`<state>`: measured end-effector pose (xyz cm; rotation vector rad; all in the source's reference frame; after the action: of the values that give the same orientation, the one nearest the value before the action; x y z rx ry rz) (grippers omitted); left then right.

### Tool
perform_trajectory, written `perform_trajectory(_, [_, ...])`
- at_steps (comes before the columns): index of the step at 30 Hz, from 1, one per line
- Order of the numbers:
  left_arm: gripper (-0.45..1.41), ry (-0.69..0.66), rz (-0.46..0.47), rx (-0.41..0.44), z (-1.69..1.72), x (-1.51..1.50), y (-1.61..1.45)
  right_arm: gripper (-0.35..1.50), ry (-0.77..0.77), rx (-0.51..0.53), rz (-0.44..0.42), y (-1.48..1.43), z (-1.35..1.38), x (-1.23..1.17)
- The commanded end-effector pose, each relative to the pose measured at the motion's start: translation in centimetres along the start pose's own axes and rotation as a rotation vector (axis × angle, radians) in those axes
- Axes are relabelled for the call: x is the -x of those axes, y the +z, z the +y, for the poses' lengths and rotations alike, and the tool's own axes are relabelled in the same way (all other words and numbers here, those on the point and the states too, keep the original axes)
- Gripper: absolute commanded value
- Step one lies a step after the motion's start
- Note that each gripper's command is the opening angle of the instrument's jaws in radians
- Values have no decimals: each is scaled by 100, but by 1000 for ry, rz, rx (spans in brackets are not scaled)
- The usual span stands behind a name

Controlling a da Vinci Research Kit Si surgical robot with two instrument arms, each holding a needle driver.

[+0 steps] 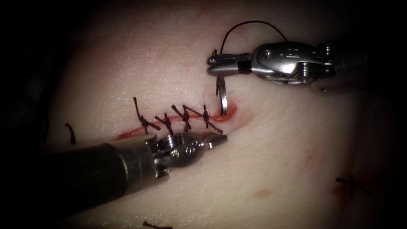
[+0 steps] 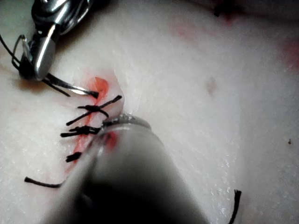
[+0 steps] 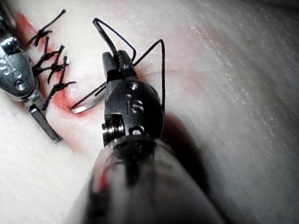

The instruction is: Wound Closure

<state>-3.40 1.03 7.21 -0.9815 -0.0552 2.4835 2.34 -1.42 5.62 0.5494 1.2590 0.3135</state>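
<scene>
Pale cream tissue (image 1: 271, 161) carries black stitches (image 1: 185, 116) (crossing a red-lined cut (image 1: 127, 134)); the needle (image 1: 223, 101) gleams silver.

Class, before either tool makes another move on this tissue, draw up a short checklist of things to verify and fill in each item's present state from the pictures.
1. Right arm's hand holds the curved steel needle near its thread end: ok, shut on it.
2. Needle tip sits at the right end of the red cut: ok; depth in the pale pork tissue cannot tell.
3. Black thread loops freely behind the right hand: ok.
4. Left arm's hand holds nothing, just below the cut: ok.
5. Four knotted black stitches cross the cut: ok.
</scene>
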Motion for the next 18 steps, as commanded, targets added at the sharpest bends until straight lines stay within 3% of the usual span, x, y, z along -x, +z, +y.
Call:
perform_trajectory(1, [-20,1,1,1,-1,0,6,-35,6,-12,2,10,-6,7])
perform_trajectory(5, [-20,3,2,4,-1,1,4,-35,37,-48,8,14,-16,13])
perform_trajectory(18, [-21,3,3,7,-7,3,2,-35,391,-107,84,9,-47,12])
